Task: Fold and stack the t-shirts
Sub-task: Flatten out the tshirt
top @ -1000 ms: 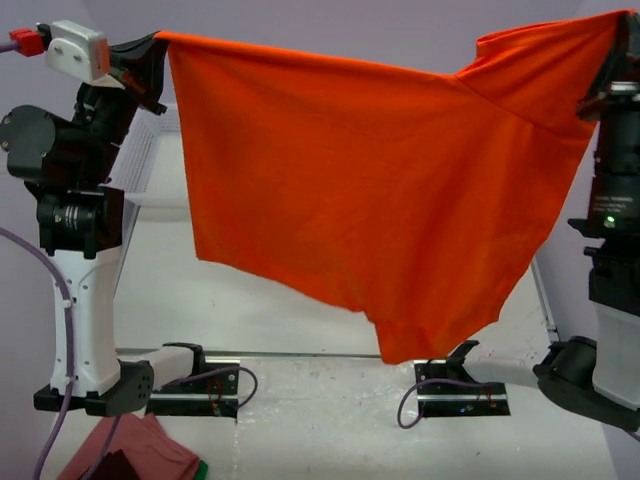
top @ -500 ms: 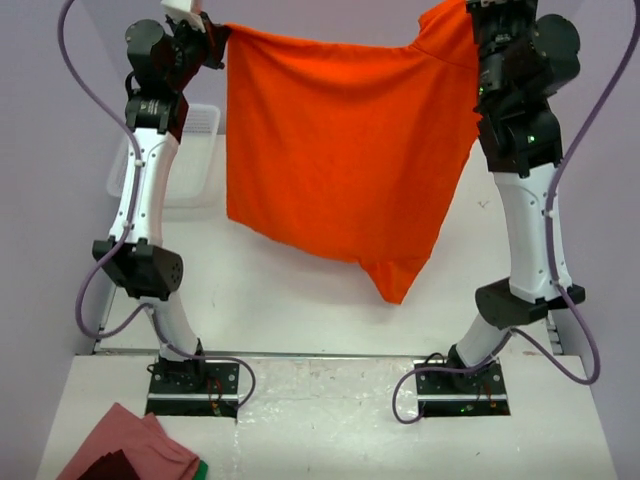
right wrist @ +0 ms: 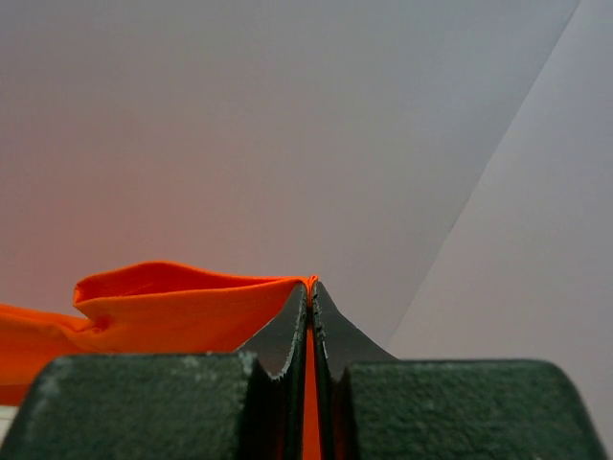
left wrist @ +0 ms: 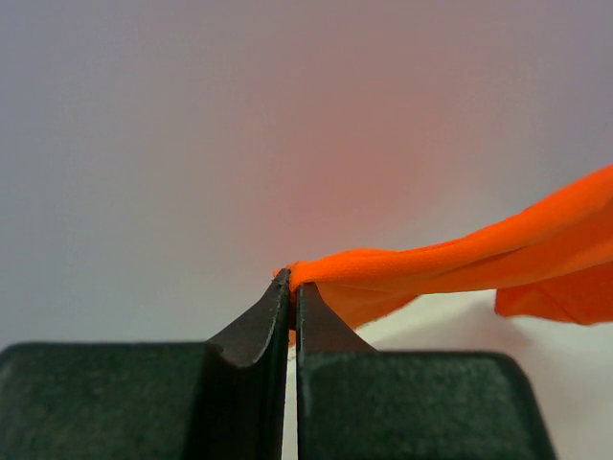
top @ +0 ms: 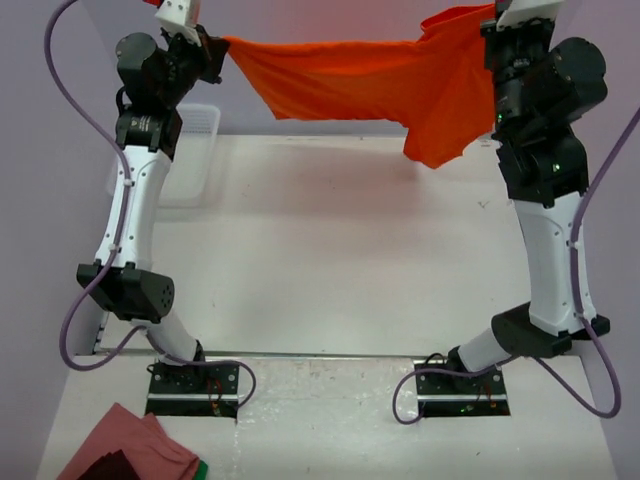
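two tight pinches: your left gripper [left wrist: 292,284] and right gripper [right wrist: 309,287] clamp the orange-red t-shirt [top: 352,72]. it hangs stretched between them.

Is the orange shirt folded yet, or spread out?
Unfolded: the t-shirt hangs stretched in the air between the left gripper and right gripper, each shut on an edge, above the table.

Strung high above the far edge of the flat white table [top: 330,270], between left gripper [top: 216,50] and right gripper [top: 490,24]: thin orange-red fabric t-shirt [top: 340,75]. Under its left end, at the table's far-left corner, clear rectangular plastic bin [top: 195,150]. Nearest, in front of the left arm's base, crumpled dusty-pink cloth [top: 130,450].
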Robot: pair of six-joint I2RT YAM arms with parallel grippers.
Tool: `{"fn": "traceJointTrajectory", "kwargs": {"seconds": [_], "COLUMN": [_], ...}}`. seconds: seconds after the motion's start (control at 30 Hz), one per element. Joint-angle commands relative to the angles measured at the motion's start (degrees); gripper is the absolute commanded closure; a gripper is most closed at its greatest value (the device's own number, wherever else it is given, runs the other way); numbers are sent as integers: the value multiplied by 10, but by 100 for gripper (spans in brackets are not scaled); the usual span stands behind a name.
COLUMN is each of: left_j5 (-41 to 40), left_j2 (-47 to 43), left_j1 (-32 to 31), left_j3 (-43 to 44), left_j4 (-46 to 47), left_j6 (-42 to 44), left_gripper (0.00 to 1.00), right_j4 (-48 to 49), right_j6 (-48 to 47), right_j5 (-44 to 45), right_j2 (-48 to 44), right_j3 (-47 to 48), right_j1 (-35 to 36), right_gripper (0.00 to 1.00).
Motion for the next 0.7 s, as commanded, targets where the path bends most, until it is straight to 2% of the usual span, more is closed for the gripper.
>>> {"fn": "traceJointTrajectory", "kwargs": {"seconds": [0.0, 0.2, 0.33, 0.37, 0.47, 0.57, 0.67], "left_j5": [-4, -14, -12, -11, -13, -12, -9], "left_j2": [-84, -216, -271, -277, -262, -199, -154], "left_j1": [-10, -21, -25, -25, -25, -25, -25], "left_j3": [-50, -152, -172, -169, -141, -99, -68], "left_j4": [40, 40, 40, 41, 35, 26, 31], "left_j6": [-5, -5, -6, -6, -3, 4, 8], "left_gripper": [100, 100, 100, 100, 100, 100, 100], "right_j4": [40, 70, 107, 109, 129, 138, 125], "right_j6": [-8, -63, -128, -130, -150, -146, -118], "right_j5": [20, 81, 136, 135, 127, 116, 85], "right_j2": [-82, -162, -192, -193, -178, -147, -113], "right_j3": [-36, -75, -85, -82, -85, -72, -33], "right_j1": [31, 128, 219, 224, 223, 215, 171], "right_gripper": [100, 100, 100, 100, 100, 100, 100]}}
